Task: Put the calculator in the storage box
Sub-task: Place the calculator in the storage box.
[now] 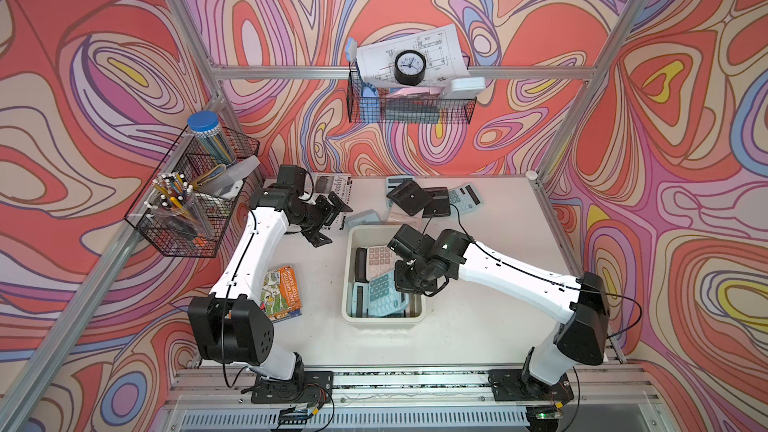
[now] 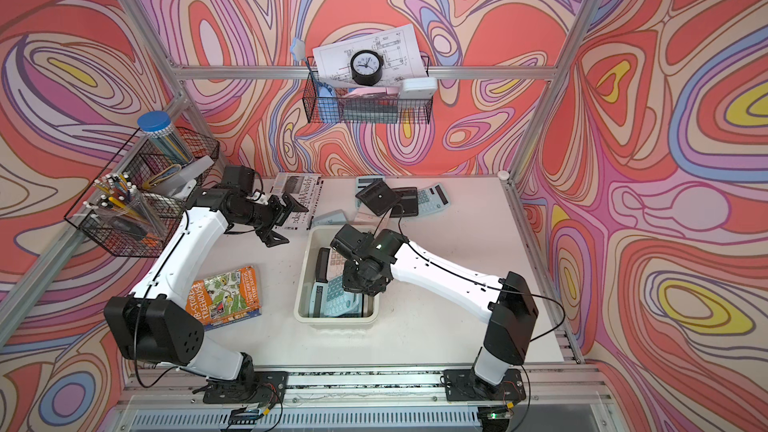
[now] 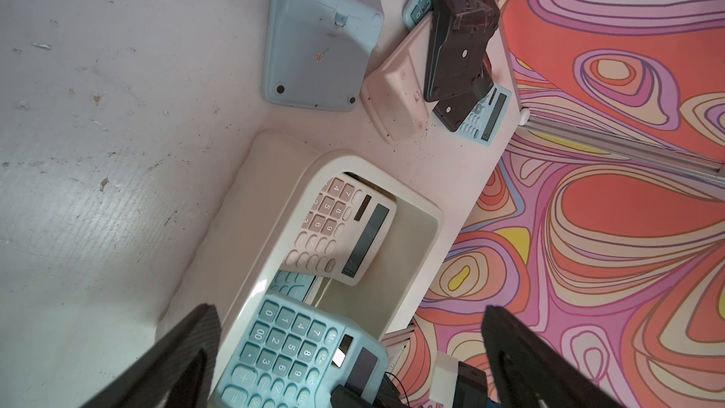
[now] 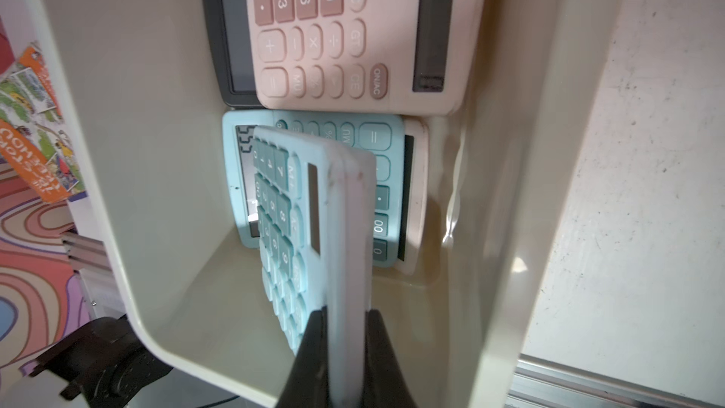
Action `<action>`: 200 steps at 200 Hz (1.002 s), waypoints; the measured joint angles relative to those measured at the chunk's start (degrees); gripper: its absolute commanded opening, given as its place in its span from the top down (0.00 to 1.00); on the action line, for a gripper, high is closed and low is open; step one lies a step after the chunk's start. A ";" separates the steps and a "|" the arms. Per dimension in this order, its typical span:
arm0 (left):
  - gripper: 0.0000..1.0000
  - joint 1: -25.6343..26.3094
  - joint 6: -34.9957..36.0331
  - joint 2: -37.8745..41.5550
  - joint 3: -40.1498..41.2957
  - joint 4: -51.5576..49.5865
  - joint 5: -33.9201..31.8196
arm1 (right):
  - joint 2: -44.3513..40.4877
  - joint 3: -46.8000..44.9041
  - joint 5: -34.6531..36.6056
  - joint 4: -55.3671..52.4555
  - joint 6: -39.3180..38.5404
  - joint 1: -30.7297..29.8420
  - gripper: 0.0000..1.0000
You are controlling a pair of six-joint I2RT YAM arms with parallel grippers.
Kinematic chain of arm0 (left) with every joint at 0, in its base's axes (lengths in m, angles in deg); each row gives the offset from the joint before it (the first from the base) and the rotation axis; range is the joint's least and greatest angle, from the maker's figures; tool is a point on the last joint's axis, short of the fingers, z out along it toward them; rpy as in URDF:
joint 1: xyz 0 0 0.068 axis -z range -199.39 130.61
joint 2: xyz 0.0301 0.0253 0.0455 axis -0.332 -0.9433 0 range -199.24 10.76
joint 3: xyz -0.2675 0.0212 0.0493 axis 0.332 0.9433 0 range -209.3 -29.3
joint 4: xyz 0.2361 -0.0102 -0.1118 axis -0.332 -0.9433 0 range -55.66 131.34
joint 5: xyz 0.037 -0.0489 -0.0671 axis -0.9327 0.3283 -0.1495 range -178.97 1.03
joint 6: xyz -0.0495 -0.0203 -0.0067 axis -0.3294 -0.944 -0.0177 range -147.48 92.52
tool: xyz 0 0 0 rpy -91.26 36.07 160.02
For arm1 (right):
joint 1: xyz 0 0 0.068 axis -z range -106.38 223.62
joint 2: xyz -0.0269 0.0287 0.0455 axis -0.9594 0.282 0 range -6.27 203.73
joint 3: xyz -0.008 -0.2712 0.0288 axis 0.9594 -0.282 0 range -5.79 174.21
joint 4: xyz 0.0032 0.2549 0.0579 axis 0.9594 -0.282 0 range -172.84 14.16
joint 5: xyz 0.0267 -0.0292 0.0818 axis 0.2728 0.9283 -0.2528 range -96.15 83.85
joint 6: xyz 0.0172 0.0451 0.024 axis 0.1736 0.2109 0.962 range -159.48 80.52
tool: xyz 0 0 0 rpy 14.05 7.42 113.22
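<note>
Blue calculator (image 4: 310, 206) edgewise between right claw (image 4: 347, 319) tips

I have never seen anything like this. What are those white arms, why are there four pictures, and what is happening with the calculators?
Two robot arms stand at the near edge of a white table. Two pictures look down on everything from overhead; the other two come from a camera on each arm's wrist. The cream storage box in the middle already holds several calculators, a pink calculator among them. The right hand is shut on a teal calculator, tilted above those. The left hand is open and empty. More loose calculators lie at the far side, near a newspaper; a picture book lies by the left arm.
</note>
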State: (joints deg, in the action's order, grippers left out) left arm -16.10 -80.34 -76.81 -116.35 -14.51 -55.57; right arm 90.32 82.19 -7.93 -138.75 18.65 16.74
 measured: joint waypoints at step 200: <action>0.01 0.00 -0.09 2.51 2.95 -0.15 0.17 | -0.79 -4.39 0.96 -0.26 3.43 -0.59 0.76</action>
State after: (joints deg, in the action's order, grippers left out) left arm -16.10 -80.43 -74.30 -113.39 -14.66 -55.39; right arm 89.54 77.80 -6.97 -139.02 22.08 16.15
